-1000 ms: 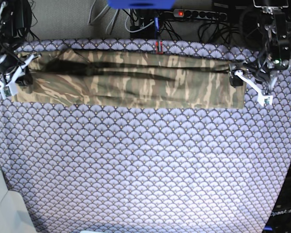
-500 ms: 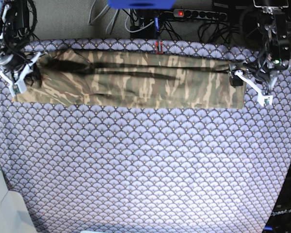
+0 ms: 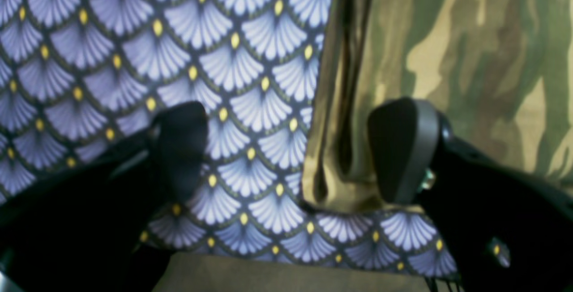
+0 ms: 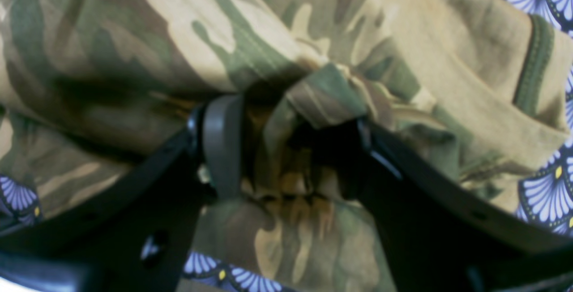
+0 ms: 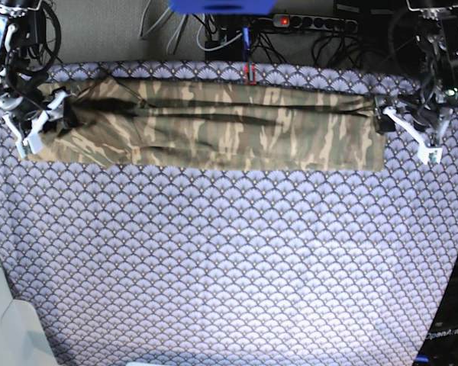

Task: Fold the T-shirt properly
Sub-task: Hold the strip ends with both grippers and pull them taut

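The camouflage T-shirt [image 5: 229, 126] lies as a long folded strip across the back of the purple scallop tablecloth [image 5: 229, 259]. My right gripper [image 5: 49, 116] is at the shirt's left end in the base view. In the right wrist view it [image 4: 291, 153] is opening around a bunched fold of the T-shirt [image 4: 179, 36]. My left gripper [image 5: 402, 130] is at the shirt's right end. In the left wrist view it [image 3: 291, 153] is open, one finger [image 3: 179, 148] over the tablecloth and the other [image 3: 403, 148] over the T-shirt [image 3: 470, 59], straddling its edge.
A power strip with cables [image 5: 313, 23] and a blue object [image 5: 221, 6] lie behind the table's back edge. A pale surface [image 5: 15, 335] stands off the front left corner. The tablecloth runs from the shirt to the front edge.
My right gripper moved down, bunching the shirt's left end. My left gripper moved outward to the right, off the shirt's right end.
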